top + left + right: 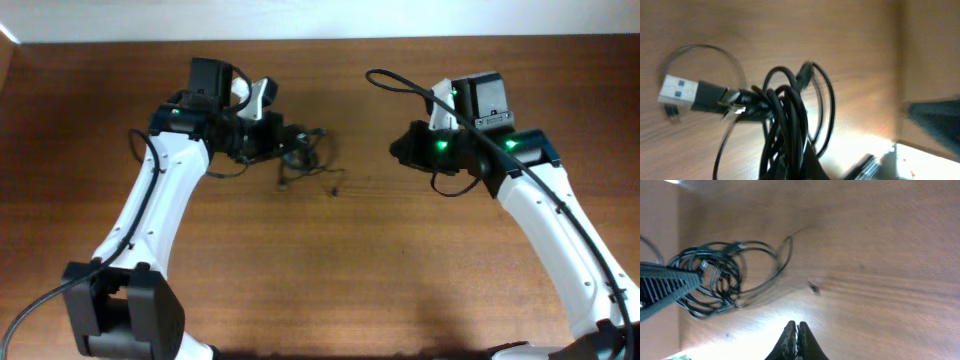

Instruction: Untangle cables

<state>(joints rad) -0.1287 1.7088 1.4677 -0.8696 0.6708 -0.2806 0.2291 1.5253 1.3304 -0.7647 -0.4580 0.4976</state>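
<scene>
The left gripper (283, 142) clamps a knot of thin, glossy black cables (785, 115) looped above the grained wooden table (380, 260). The right gripper (795, 341) hangs apart, fingers pressed together.

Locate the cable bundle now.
Overhead, cables lie left of centre, bunched at the tip of the left end effector, clear of the right end effector.

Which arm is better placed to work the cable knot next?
Left. The left gripper sits right at the cables, and in its wrist view the bundle runs down toward its fingers, though I can't confirm a grip. The right gripper is shut, empty and well apart from them.
</scene>
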